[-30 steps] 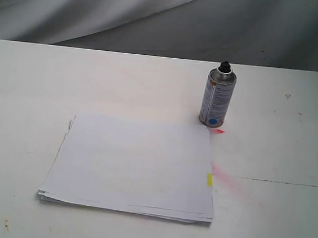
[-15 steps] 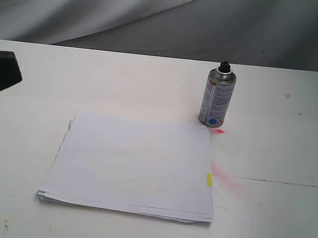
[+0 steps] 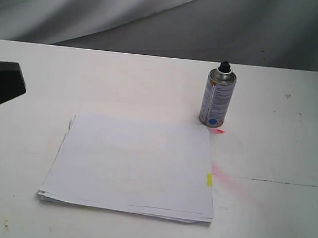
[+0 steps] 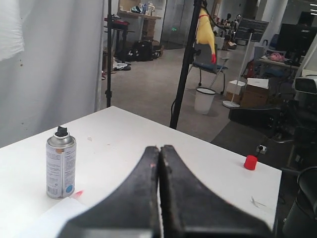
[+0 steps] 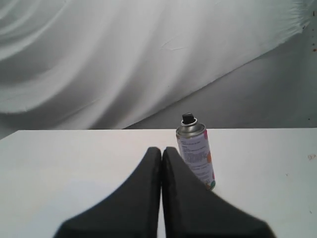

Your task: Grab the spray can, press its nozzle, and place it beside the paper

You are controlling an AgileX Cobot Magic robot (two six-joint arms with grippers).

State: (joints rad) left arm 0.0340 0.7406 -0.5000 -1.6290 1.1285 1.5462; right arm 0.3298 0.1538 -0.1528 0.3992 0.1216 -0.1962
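The silver spray can [image 3: 217, 100] stands upright on the white table, just beyond the far right corner of the paper [image 3: 132, 165]. Its black nozzle [image 3: 225, 65] tops it. The paper is a white stack with a yellow tab [image 3: 209, 180] on its right edge. My left gripper [image 3: 1, 84] pokes in at the left edge, far from the can; in the left wrist view the left gripper [image 4: 159, 148] is shut and empty, with the can [image 4: 60, 169] off to one side. My right gripper [image 5: 161, 149] is shut and empty, the can [image 5: 196, 153] standing a way beyond it.
Pink spray stains [image 3: 227, 180] mark the table right of the paper. A small red cap [image 4: 250, 162] sits near a table corner in the left wrist view. A grey cloth backdrop [image 3: 158, 16] hangs behind the table's far edge.
My left gripper has come into the exterior view from the left edge and dropped slightly. The can and paper have not moved.
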